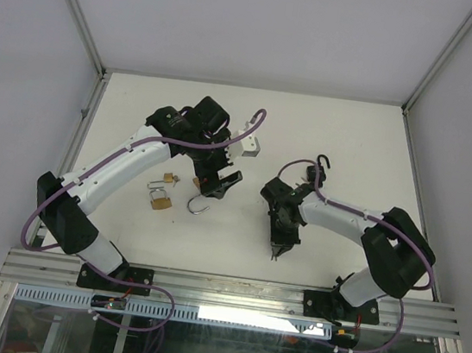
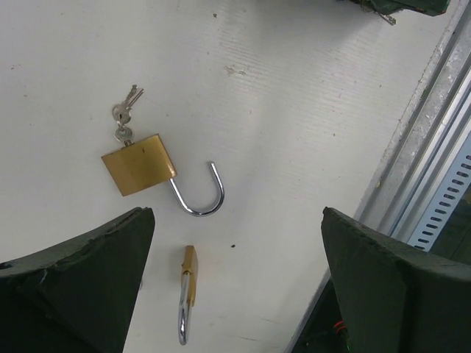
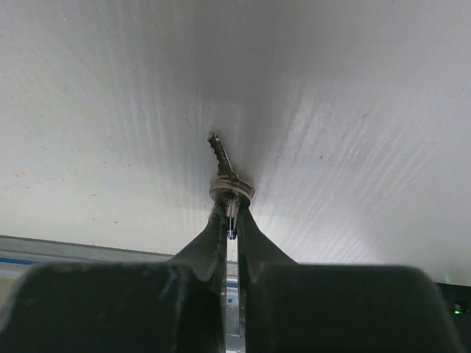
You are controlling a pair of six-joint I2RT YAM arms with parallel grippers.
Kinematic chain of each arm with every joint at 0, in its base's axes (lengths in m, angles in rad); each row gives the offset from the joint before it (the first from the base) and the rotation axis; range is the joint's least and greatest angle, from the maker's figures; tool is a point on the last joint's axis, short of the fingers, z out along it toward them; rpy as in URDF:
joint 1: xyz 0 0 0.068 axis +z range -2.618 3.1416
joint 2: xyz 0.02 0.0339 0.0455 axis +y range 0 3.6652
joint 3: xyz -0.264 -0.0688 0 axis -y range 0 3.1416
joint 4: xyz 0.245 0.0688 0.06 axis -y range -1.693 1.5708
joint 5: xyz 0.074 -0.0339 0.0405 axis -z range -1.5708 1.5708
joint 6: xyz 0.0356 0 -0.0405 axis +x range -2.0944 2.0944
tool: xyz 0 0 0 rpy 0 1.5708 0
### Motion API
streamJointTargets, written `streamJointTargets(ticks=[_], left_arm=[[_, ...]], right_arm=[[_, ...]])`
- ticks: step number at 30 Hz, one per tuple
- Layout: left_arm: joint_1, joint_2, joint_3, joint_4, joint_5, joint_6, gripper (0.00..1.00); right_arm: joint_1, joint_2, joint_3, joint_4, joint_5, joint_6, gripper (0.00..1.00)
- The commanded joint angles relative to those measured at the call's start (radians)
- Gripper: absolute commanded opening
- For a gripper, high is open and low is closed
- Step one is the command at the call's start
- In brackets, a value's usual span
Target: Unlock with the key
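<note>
A brass padlock [image 2: 140,163] lies flat on the white table with its shackle [image 1: 200,208] swung open and a small bunch of keys [image 2: 125,114] in its end. A second, smaller padlock [image 2: 189,276] lies on its edge nearby with its shackle closed, left of the first in the top view [image 1: 161,201]. My left gripper [image 2: 237,217] hovers over them, wide open and holding nothing [image 1: 215,182]. My right gripper [image 3: 232,209] is down at the table near the front [image 1: 278,250], shut on the ring of a separate key [image 3: 221,158] whose toothed blade points away from the fingers.
The aluminium rail [image 1: 230,291] runs along the table's near edge, close to the right gripper, and shows at the right of the left wrist view [image 2: 419,162]. White walls with metal frame posts [image 1: 75,7] close the back and both sides.
</note>
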Motion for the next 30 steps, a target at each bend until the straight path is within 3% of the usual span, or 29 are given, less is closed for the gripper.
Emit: streamJointTargets(ticks=[1, 6, 12, 17, 21, 26, 30], left_arm=[[-0.004, -0.057, -0.001, 0.042, 0.057, -0.001, 0.99], [-0.003, -0.103, -0.058, 0.087, 0.164, 0.022, 0.99], [0.024, -0.298, -0.239, 0.332, 0.336, 0.089, 0.98], [0.036, -0.451, -0.405, 0.521, 0.447, 0.177, 0.95], [0.036, -0.546, -0.487, 0.725, 0.407, 0.250, 0.94], [0.038, -0.547, -0.468, 0.680, 0.414, 0.355, 0.93], [0.038, -0.618, -0.534, 0.781, 0.391, 0.614, 0.88]], right_arm=[[0.006, -0.037, 0.002, 0.047, 0.065, -0.084, 0.00], [0.005, -0.164, 0.056, 0.079, -0.041, -0.253, 0.00], [0.004, -0.334, 0.155, 0.098, -0.336, -0.438, 0.00], [0.003, -0.386, 0.309, 0.011, -0.499, -0.548, 0.00], [0.003, -0.340, 0.471, -0.104, -0.513, -0.572, 0.00], [0.004, -0.329, 0.571, -0.118, -0.484, -0.588, 0.00], [0.004, -0.295, 0.604, -0.152, -0.515, -0.607, 0.00]])
